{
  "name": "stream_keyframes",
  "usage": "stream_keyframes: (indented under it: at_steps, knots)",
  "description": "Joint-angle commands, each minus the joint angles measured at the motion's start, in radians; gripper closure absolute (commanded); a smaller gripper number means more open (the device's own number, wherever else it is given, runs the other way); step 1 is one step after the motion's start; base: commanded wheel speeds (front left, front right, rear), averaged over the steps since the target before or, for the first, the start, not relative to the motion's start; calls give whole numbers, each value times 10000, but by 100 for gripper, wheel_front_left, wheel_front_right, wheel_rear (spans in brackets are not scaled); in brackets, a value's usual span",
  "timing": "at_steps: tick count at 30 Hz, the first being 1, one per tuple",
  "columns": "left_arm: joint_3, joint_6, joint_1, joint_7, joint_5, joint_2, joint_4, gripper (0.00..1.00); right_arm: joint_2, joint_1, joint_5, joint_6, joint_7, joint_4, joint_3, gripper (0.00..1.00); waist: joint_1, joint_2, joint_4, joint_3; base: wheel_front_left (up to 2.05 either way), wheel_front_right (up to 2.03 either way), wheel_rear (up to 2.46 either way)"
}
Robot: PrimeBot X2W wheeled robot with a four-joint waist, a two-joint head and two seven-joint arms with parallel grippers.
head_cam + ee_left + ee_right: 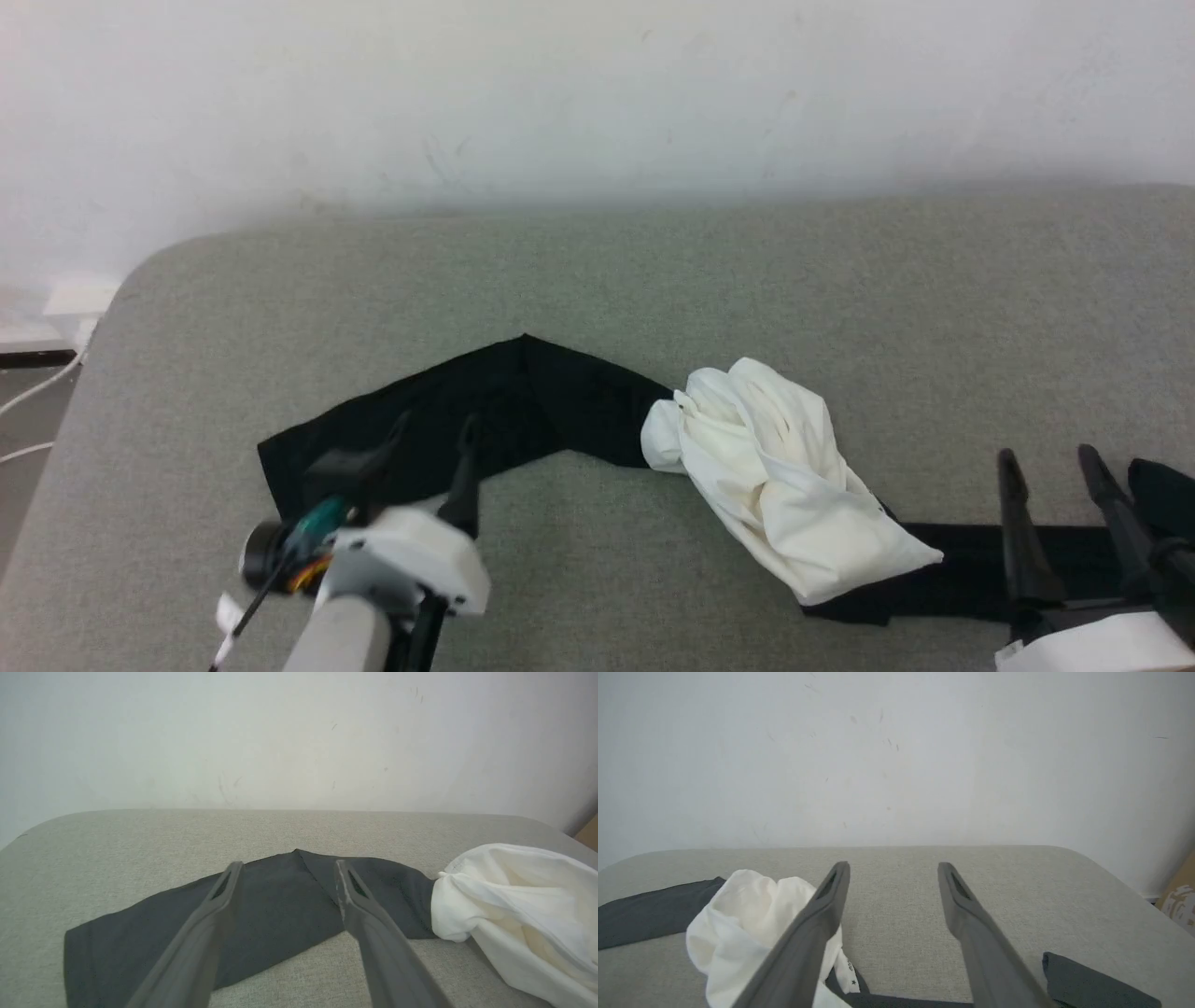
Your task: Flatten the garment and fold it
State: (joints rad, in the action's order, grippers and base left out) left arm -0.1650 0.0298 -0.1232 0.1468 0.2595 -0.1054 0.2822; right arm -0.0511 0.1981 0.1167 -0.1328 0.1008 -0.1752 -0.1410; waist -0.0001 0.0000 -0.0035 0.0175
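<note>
Cloth first: I count one garment (pixel 775 467), lying on the grey padded table (pixel 653 280) in front of the pale wall (pixel 597 93). I also count two claws of mine, each with two long dark fingers.

The white torso panel is bunched into a wrinkled heap near the middle of the table. One black sleeve (pixel 485 411) runs flat from it toward my left, bent into a shallow peak. A second black strip (pixel 962 560) runs from under the white heap toward my right. It may be the other sleeve, but I cannot tell from here.

My left gripper (pixel 434 434) sits over the left sleeve, with black fabric showing between and beneath both fingers. Its jaws are spread wide and nothing is in them. The pale forearm rises from the bottom edge and leans slightly right, with the fingers pointing away toward the wall.

My right gripper (pixel 1047 453) stands at the lower right, over the black strip and well right of the white heap. It too is released, with its fingers apart, empty and pointing toward the wall.
</note>
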Motion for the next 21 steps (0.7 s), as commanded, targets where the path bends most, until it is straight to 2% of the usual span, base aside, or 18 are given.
stream_keyframes:
  at_steps: [1,10,16,19,21]
  knots:
    - [-276,-254,-691,-303,-157,-44,243,0,7,156,12,21,-221,-414,218,0,1,0,-143,238,0,0,0]
    - [-1801,-1332,-3480,-2761,-403,72,2838,0,8,-189,-133,21,-667,-1490,912,0,1,0,-856,1055,0,0,0]
    - [-2484,-1546,-4773,-4337,-173,143,4850,0,8,-401,4,21,-647,-1499,1088,0,1,0,-1204,1366,0,0,0]
    - [-2656,-1573,-5225,-4780,-9,189,5655,0,8,-453,74,21,-611,-1421,1072,0,1,0,-1289,1465,0,0,0]
    - [-2819,-1588,-5396,-5220,162,243,6202,87,8,-502,107,21,-599,-1346,1078,0,1,0,-1332,1494,0,0,0]
